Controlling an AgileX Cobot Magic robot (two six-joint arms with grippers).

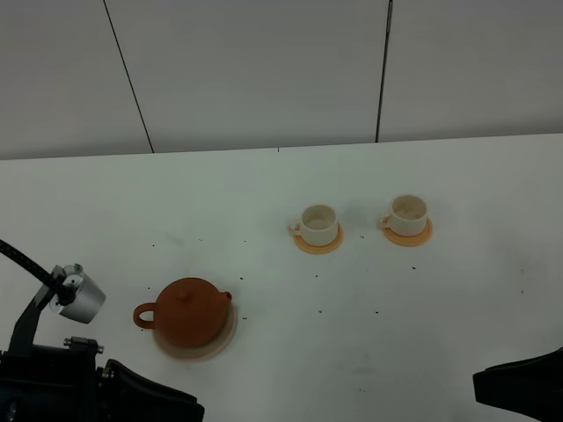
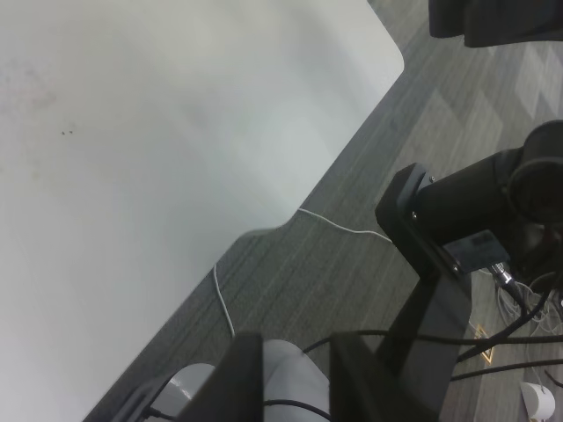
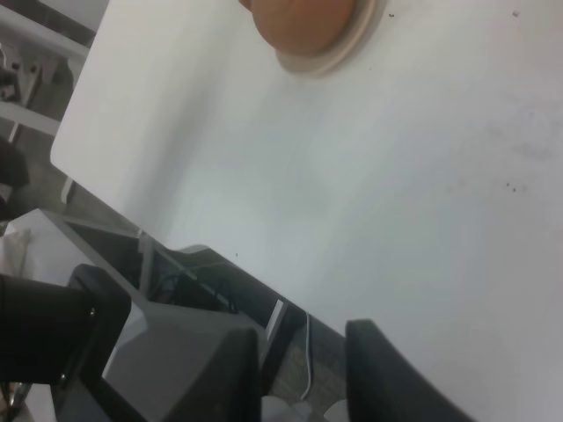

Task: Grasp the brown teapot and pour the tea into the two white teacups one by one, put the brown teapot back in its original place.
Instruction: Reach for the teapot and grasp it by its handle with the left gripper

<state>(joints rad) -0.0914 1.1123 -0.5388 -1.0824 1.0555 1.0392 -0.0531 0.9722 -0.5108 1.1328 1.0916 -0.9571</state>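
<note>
Brown teapot (image 1: 189, 309) on coaster (image 1: 220, 343), left tool (image 2: 297, 352), right tool (image 3: 308, 338), both apart, empty

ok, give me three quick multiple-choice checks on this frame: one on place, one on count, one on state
1. Where does the brown teapot sit?
A) on the beige coaster
B) lifted over a cup
C) on the floor

2. How many white teacups are in view?
A) one
B) two
C) four

3. How do the cups stand?
A) stacked
B) upside down
C) upright, each on its own orange saucer

Answers:
1 A, since the coaster's pale rim shows around the pot's base.
2 B, since two cups stand side by side beyond the pot in the high view.
3 C, since both open mouths face up and an orange rim shows under each.
</note>
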